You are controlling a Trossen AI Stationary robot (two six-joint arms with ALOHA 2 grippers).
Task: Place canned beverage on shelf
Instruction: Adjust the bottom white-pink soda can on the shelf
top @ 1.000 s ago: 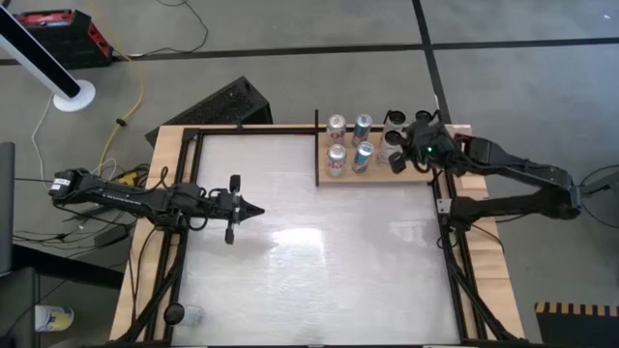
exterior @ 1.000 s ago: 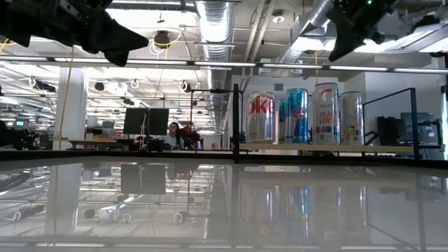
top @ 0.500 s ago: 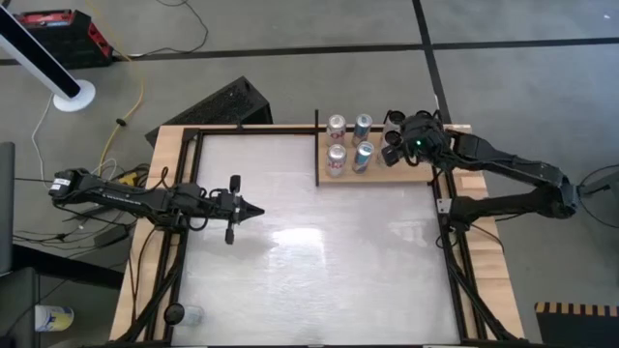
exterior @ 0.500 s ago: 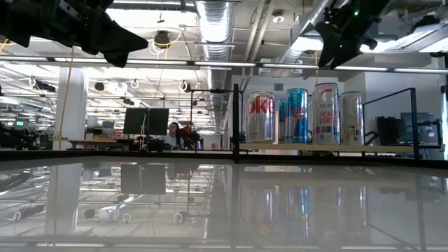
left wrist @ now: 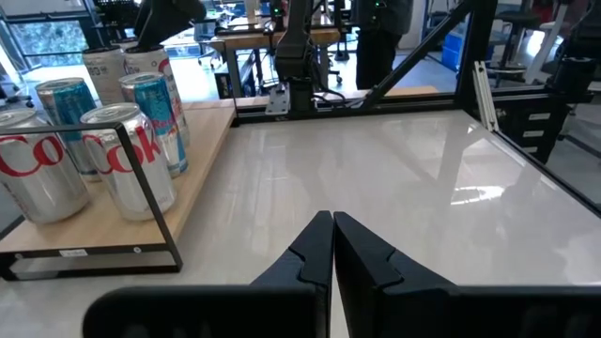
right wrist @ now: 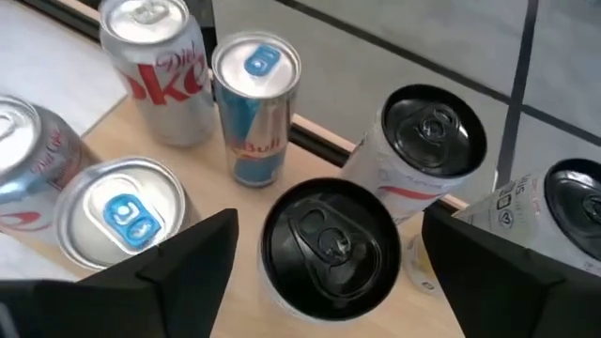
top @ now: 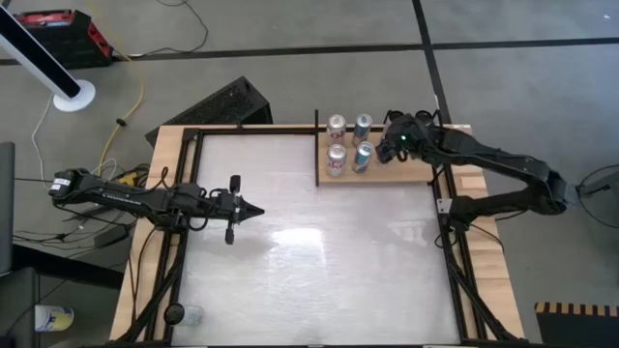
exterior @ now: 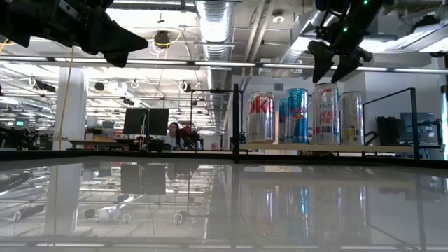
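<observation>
The right gripper (right wrist: 324,253), jaws spread wide and empty, hangs straight above the black-topped can (right wrist: 329,239) standing upright on the shelf (top: 416,170) at upper right of the high view, left gripper (top: 253,210) shut far off

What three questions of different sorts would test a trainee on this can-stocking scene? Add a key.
1. True or false: the left gripper is shut.
2. The open right gripper hovers over: A) a bottle, B) a black-topped can, C) a cup.
3. Fill in: ___ Red Bull cans stand on the shelf.

Key: 1 true; 2 B; 3 two.
</observation>
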